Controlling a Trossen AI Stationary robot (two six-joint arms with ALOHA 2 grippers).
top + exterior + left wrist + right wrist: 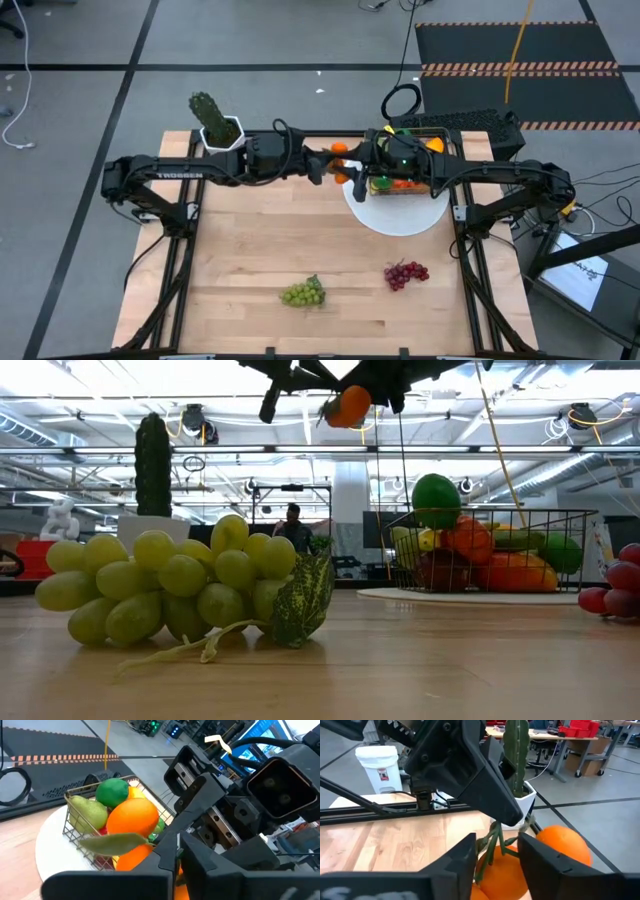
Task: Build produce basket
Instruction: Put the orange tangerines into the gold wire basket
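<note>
Over on the left, my left arm reads TROSSEN (180, 174) along its side, the only lettering I can make out. The sticker on the white bucket (380, 770) is too small to read. My left gripper (325, 165) is up high over the table's back edge, pinched shut on the green stalk of the oranges (350, 405). The fruit hangs below it and the stalk runs roughly up and down.

Next comes my right gripper (495, 857), nose to nose with the left. Its fingers stand part-way in, one on each side of that stalk, with a gap showing and no clamp that I can see.

Furthest right is the basket (560, 513), already piled with fruit on the white plate (400, 222). It sits right under my right wrist, so I judge the right arm is the one to carry the oranges in.
</note>
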